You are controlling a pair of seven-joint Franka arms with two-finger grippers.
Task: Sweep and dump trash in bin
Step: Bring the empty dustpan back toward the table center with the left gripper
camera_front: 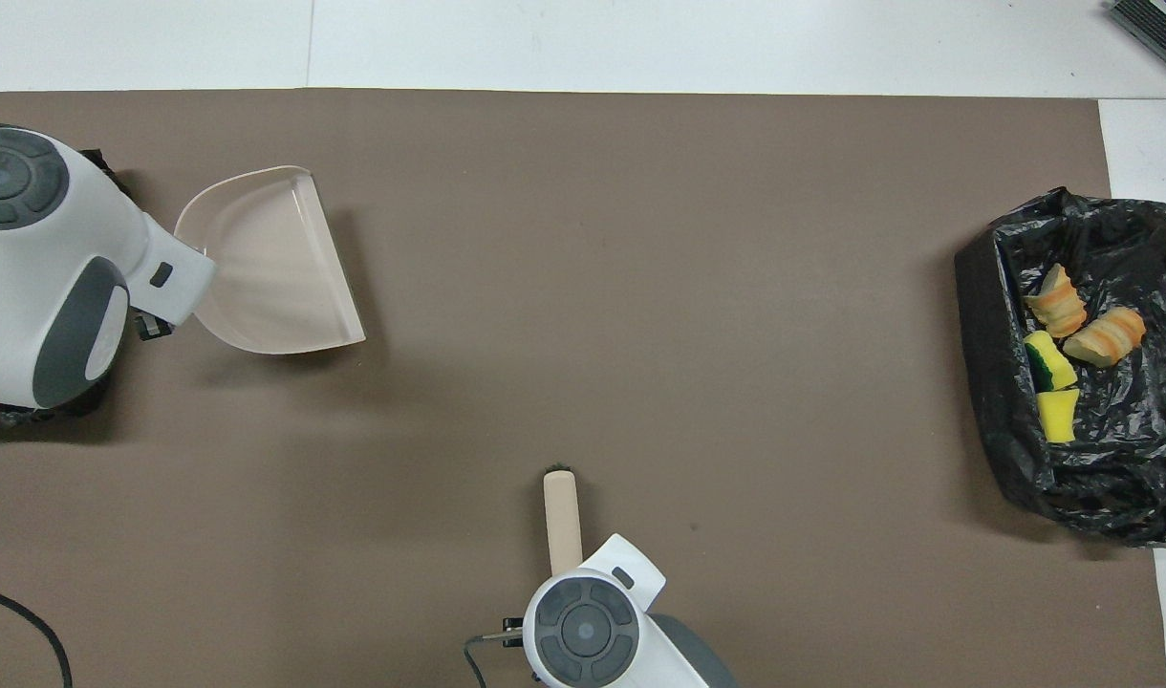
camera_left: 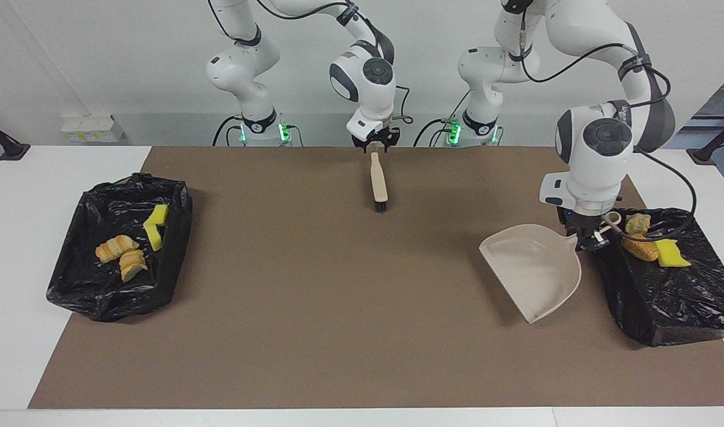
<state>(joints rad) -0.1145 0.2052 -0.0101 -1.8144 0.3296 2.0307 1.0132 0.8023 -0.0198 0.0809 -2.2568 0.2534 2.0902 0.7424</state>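
The trash lies in two black-lined bins. The bin (camera_left: 664,308) at the left arm's end holds a yellow sponge chunk (camera_left: 670,255) and a tan bread piece (camera_left: 638,246). The bin (camera_left: 118,296) at the right arm's end holds bread pieces (camera_front: 1056,301) and yellow sponge chunks (camera_front: 1057,416). My left gripper (camera_left: 587,240) is shut on the handle of the beige dustpan (camera_left: 534,267), which tilts low over the mat beside its bin. My right gripper (camera_left: 374,145) stands open just above the handle end of the beige brush (camera_left: 378,184), which lies flat on the mat.
A brown mat (camera_left: 338,308) covers most of the white table. The dustpan (camera_front: 268,268) is empty. The left arm's wrist hides most of its bin in the overhead view.
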